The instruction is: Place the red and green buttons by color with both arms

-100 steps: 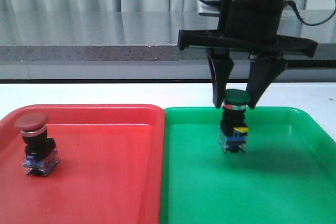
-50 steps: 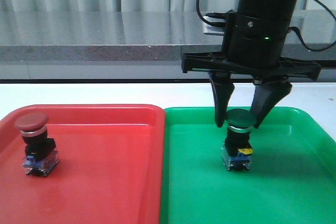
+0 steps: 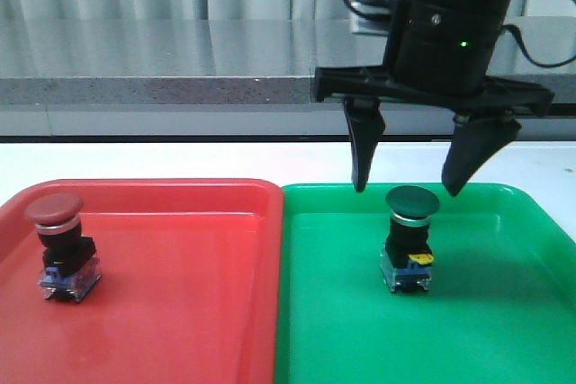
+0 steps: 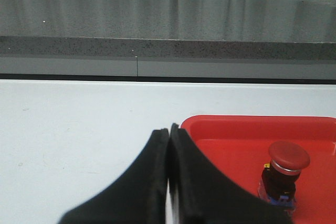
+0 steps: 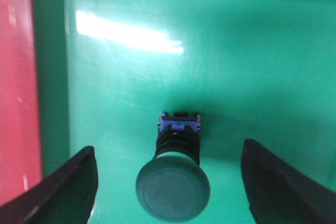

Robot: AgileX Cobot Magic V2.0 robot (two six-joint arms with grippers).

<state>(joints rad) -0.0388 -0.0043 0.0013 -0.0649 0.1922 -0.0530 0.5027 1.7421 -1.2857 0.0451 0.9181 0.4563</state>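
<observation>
Where the green tray adjoins the red tray, each is seen to hold its matching button upright. The right gripper, jaws wide and empty, is found directly above the green button. The left gripper is closed on nothing away from the red button.

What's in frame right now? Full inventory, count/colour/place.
red button: 1, dark red cap, black body, bluish base; upright in the red tray, its left part
green button: 1, green cap, black body, bluish base; upright in the green tray
red tray: 1, red; left on the table
green tray: 1, green; right, beside the red tray
table: 1, white
ledge: 1, grey speckled; behind the table
right gripper: 1, black, open, above the green button, apart from it
left gripper: 1, black, shut, empty
</observation>
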